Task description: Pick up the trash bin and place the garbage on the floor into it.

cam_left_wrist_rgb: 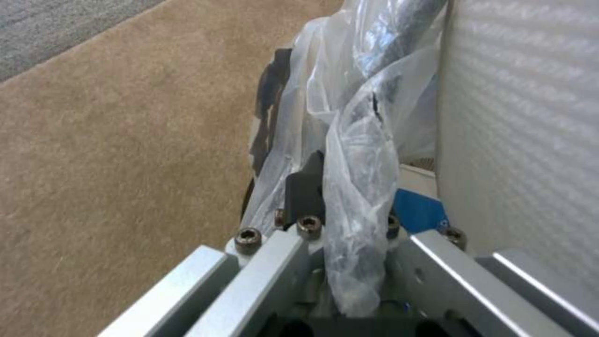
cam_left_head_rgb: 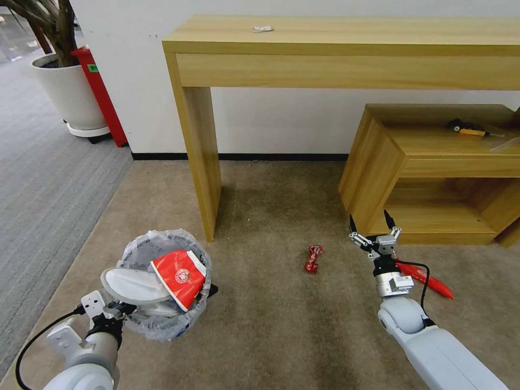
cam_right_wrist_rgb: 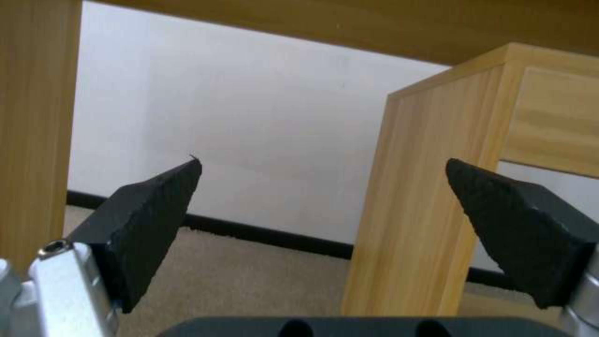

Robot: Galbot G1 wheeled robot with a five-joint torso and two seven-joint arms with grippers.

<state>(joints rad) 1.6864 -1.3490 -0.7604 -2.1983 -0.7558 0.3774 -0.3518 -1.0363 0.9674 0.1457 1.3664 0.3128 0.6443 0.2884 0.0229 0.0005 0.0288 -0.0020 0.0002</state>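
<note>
Beige carpet floor [cam_left_head_rgb: 281,325] across the foreground, grey ribbed carpet [cam_left_head_rgb: 43,206] off to the left. Tall wooden console table [cam_left_head_rgb: 336,49] against the white wall, low wooden shelf unit [cam_left_head_rgb: 433,168] beside it on the right. White plant pot [cam_left_head_rgb: 67,89] far left, well apart from the work.

Trash bin [cam_left_head_rgb: 162,303] near the left front, lined with a crinkly clear bag [cam_left_wrist_rgb: 359,154], loaded with a white slipper [cam_left_head_rgb: 135,284] and a red paper cup [cam_left_head_rgb: 181,276] jutting above the rim. Left gripper [cam_left_head_rgb: 116,310] clamped on the bin's near rim, bag plastic bunched between the fingers [cam_left_wrist_rgb: 306,187].

Right gripper [cam_left_head_rgb: 372,226] raised in front of the shelf unit, jaws spread wide, holding nothing, black fingertips [cam_right_wrist_rgb: 149,224] well apart.

1 crumpled red wrapper [cam_left_head_rgb: 313,258] on the carpet between bin and right gripper. Another long red wrapper [cam_left_head_rgb: 433,284] on the carpet, partly hidden behind the right wrist.
</note>
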